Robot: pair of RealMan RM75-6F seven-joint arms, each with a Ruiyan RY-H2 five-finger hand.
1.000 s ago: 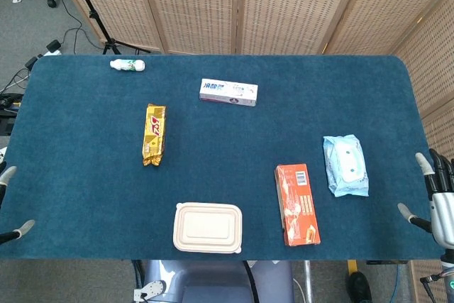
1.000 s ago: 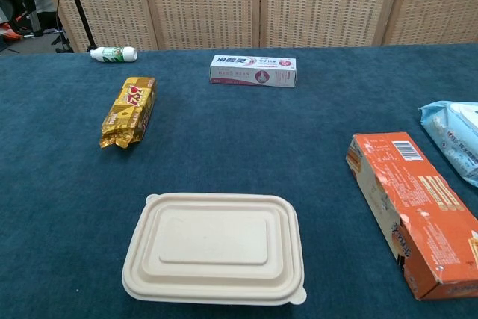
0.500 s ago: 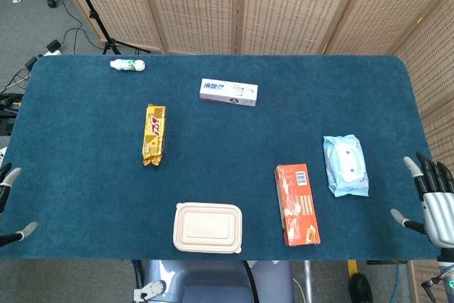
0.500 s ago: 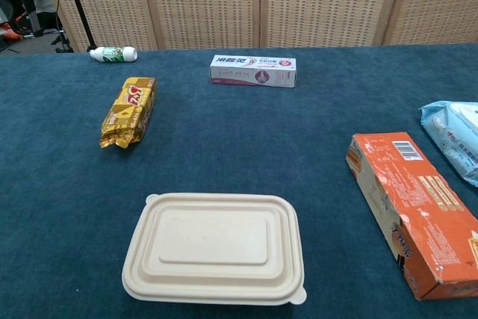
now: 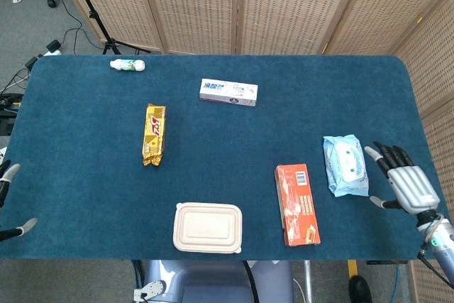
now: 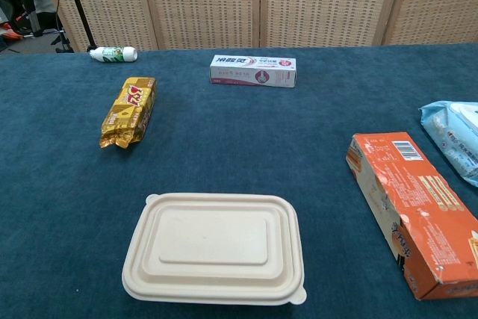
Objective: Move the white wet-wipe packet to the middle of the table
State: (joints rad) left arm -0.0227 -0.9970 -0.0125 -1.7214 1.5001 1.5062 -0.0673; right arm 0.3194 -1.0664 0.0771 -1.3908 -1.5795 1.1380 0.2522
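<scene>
Left hand (image 5: pixel 8 200): only fingertips show at the desk's left edge in the head view, apart and holding nothing; it sits well away from the task's thing, likely parked because the packet lies on the other side.
Small bottle (image 5: pixel 128 65): lying at the far left corner of the blue desk (image 5: pixel 234 147).
Yellow snack packet (image 5: pixel 154 133): left of centre, flat.
Lidded food container (image 5: pixel 208 228): at the near edge.
Toothpaste box (image 5: pixel 228 92): far side, near the middle.
Orange carton (image 5: pixel 296 204): just left of the packet, between it and the desk's middle (a likely obstacle on the way).
White wet-wipe packet (image 5: pixel 345 165): flat near the right edge, untouched, well apart from the middle.
Right hand (image 5: pixel 403 182): fingers spread, empty, just beside the packet's right side.
Change: half a second ago the right hand was at the desk's right edge; now it is closer to the packet. Nothing else has shifted.
</scene>
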